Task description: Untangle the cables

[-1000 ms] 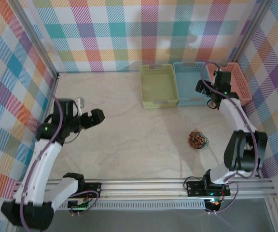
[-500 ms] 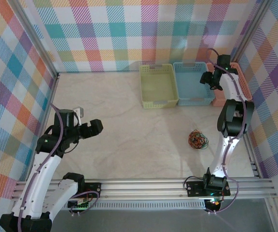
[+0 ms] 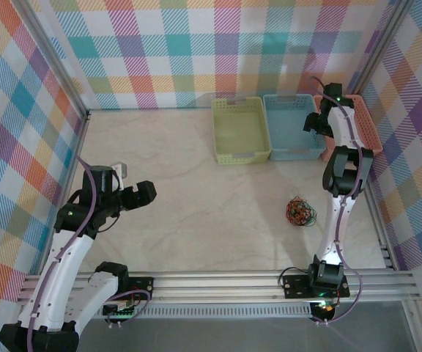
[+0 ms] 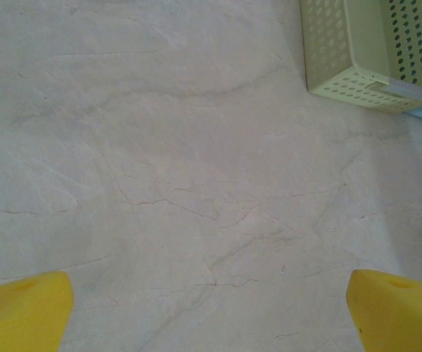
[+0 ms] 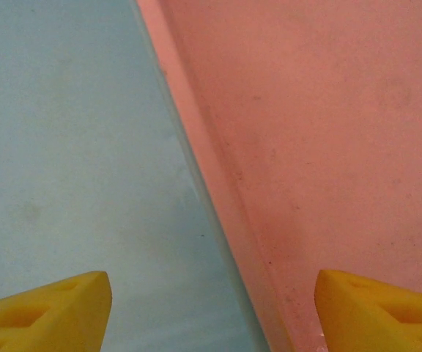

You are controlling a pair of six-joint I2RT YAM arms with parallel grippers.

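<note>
Towards the table's right edge the cables lie in a roundish knot, nearer the right arm. The left gripper, spread and empty, hovers well apart leftward. Farthest, the right gripper, fingers apart and empty, hangs over the shared rim between the blue basket and the pink basket.
</note>
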